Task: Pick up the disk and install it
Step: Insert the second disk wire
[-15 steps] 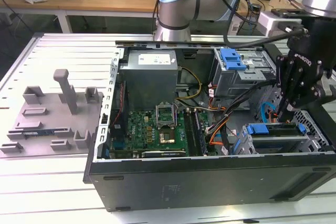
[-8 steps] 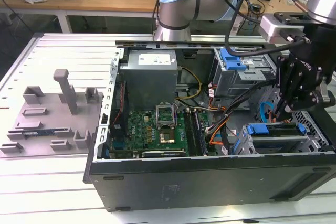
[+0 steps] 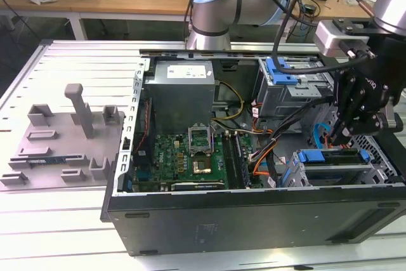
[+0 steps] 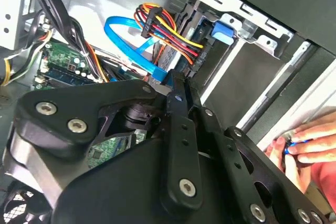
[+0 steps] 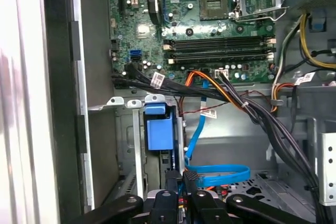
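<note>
Exterior view: gripper (image 3: 346, 132) hangs inside the computer case (image 3: 254, 217), just above the drive cage (image 3: 330, 172), fingers drawn close together with something held between them. The disk (image 3: 330, 164), blue frame showing, sits in that cage. Judged largely installed; whether it is fully seated cannot be told. A hand (image 4: 307, 142) rests beside the case.

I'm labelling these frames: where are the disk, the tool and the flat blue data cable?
disk (image 3: 333, 164): exterior view, blue carrier edge.
tool (image 5: 184, 178): none clearly seen in these views.
flat blue data cable (image 4: 122, 29): second wrist view, its loop.
</note>
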### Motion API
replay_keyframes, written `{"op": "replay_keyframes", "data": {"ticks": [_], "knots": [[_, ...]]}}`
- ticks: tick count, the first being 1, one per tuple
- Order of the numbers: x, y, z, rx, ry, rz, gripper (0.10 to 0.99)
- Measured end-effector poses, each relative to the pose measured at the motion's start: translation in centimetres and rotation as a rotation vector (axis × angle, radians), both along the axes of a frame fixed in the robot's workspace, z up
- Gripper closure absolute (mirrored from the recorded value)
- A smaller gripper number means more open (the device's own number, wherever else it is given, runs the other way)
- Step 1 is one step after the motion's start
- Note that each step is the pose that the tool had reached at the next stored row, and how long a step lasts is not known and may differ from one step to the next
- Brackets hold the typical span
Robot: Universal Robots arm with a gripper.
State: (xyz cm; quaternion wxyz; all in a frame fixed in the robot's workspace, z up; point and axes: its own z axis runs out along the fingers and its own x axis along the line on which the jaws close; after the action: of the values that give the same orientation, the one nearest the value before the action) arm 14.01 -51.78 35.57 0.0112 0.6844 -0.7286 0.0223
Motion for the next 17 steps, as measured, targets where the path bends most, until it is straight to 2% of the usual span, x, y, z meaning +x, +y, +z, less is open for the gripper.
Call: {"op": "replay_keyframes", "data": {"ticks": [2,7,8,10,11,12,13,17], "knots": [[0.00,-0.26,-0.03,0.013,0.0000,0.000,0.925],[0.00,-0.27,-0.07,0.013,0.0001,0.000,0.925],[0.06,-0.31,-0.13,0.013,0.0017,0.000,0.925],[0.20,-0.41,-0.19,0.013,0.0097,0.000,0.925],[0.26,-0.46,-0.25,0.013,0.0173,0.000,0.925],[0.29,-0.51,-0.29,0.013,0.0220,0.000,0.925],[0.31,-0.55,-0.31,0.013,0.0239,0.000,0.925],[0.35,-0.61,-0.33,0.013,0.0245,0.000,0.925]]}}
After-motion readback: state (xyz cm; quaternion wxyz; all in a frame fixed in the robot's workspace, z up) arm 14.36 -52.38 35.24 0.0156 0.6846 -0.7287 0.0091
